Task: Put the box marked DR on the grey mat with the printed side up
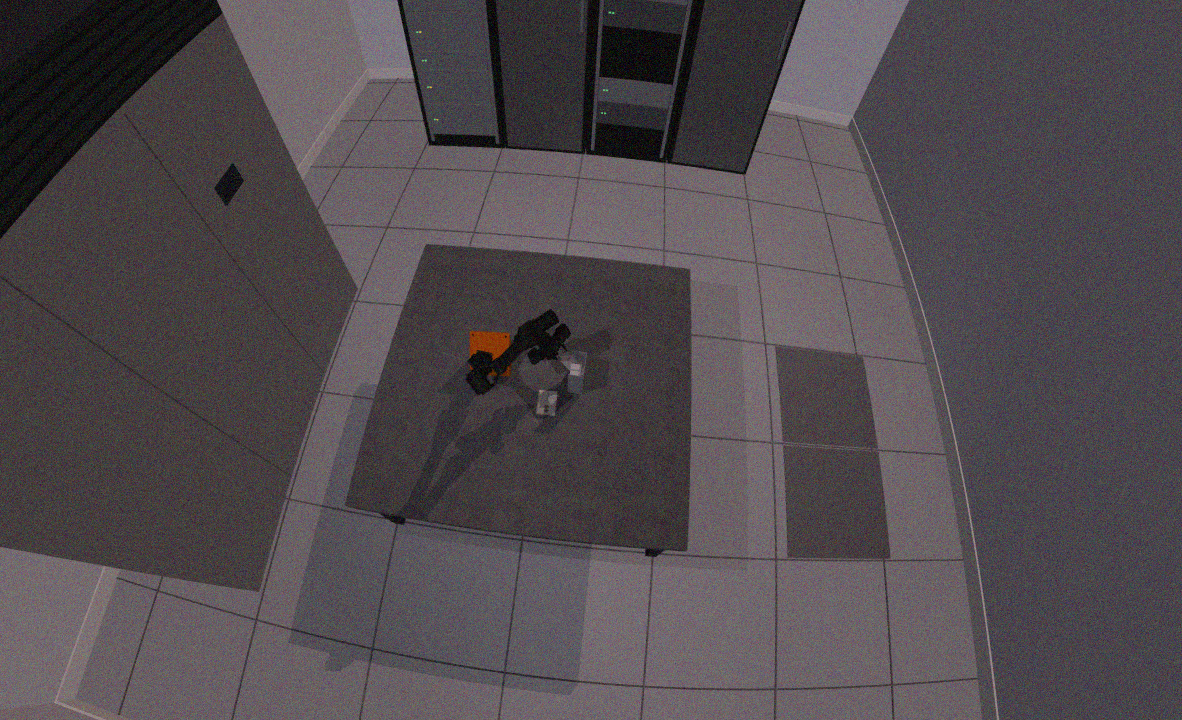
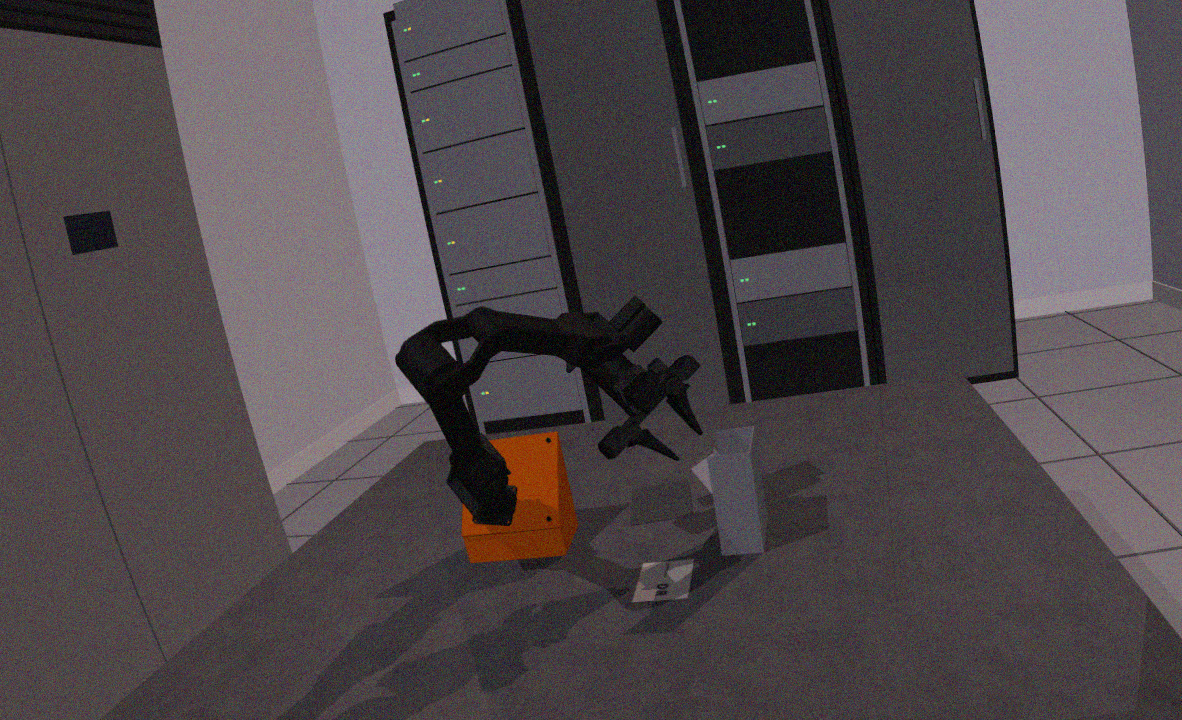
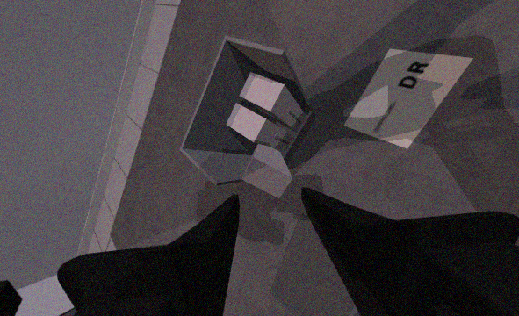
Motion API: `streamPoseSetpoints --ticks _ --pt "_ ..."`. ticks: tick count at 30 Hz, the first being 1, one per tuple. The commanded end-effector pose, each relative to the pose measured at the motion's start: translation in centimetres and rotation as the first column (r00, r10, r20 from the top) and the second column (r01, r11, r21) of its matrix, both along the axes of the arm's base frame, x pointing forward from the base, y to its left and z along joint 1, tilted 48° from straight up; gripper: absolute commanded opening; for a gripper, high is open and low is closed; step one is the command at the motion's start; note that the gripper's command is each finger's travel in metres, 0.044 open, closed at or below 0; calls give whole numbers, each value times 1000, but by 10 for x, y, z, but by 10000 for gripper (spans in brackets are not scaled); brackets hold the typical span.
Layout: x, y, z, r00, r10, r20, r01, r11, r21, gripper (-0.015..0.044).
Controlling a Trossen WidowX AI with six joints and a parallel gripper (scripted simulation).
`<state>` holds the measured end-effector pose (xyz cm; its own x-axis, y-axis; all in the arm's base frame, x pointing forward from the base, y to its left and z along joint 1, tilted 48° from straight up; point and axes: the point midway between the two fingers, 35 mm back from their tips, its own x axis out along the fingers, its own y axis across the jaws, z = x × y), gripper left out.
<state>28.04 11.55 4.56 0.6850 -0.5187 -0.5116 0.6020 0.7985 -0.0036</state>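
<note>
2 boxes [image 3: 255, 106] stand partly hidden by the walls of the bin [image 1: 578, 383] [image 2: 738, 501] [image 3: 211, 96], their codes unreadable, while the DR box [image 1: 547, 402] [image 2: 664, 582] [image 3: 421, 103] lies print-up outside, shadow-mottled, and the dark claw [image 1: 556, 351] [image 2: 690, 447] [image 3: 270, 196] hangs released, empty.

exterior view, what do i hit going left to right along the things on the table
Orange block under the arm's foot, then the flat white box marked DR, then the grey bin.
</note>
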Motion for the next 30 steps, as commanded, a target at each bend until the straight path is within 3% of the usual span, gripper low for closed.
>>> streamPoseSetpoints --ticks 1,21,30 --pt "1 2 0 998 -62 33 60 996 66 240" --pt "1 7 9 903 -394 172 308 872 381 240" --pt "3 5 8 897 -405 175 314 865 392 240"
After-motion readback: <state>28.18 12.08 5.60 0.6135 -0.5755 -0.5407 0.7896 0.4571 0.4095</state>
